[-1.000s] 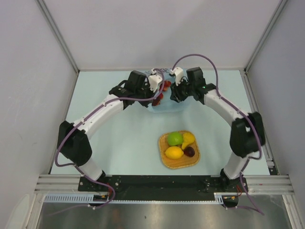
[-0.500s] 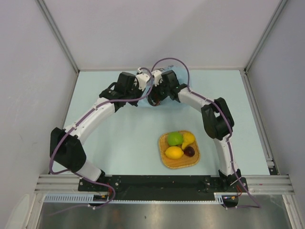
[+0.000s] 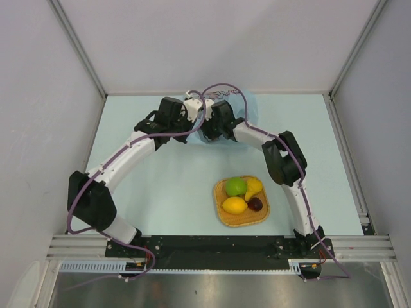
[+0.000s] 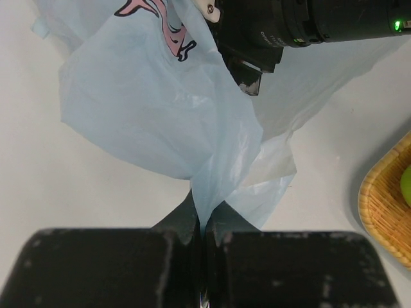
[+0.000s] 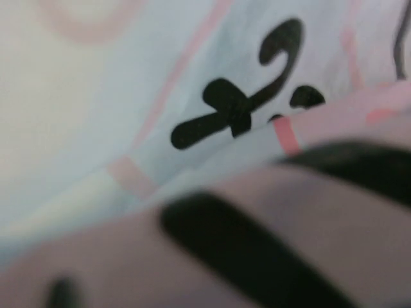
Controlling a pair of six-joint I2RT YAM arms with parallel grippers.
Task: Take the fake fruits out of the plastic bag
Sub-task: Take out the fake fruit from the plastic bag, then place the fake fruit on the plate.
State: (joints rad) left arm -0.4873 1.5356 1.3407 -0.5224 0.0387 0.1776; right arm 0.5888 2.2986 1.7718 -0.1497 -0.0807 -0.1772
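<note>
The light-blue plastic bag (image 3: 244, 108) lies at the far middle of the table, mostly under both wrists. My left gripper (image 3: 199, 120) is shut on a pinched fold of the bag (image 4: 160, 109); its jaws (image 4: 204, 221) meet on the film. My right gripper (image 3: 209, 131) is pressed against the bag, and its black body (image 4: 302, 25) shows in the left wrist view. The right wrist view is filled with the bag's blurred pink-and-black print (image 5: 231, 109), so its fingers cannot be made out. A green round fruit (image 3: 236, 186), a lemon (image 3: 234, 205), a yellow pear-like fruit (image 3: 254, 187) and a dark red fruit (image 3: 255, 204) lie in the tray.
The orange woven tray (image 3: 221, 215) sits near the front, right of centre; its rim (image 4: 385, 205) shows at the right edge of the left wrist view. Grey walls close in the table on the left, right and back.
My right arm has swung left and folded in, bringing its gripper close beside the left one over the bag. The red patches seen at the bag a second ago are now covered.
</note>
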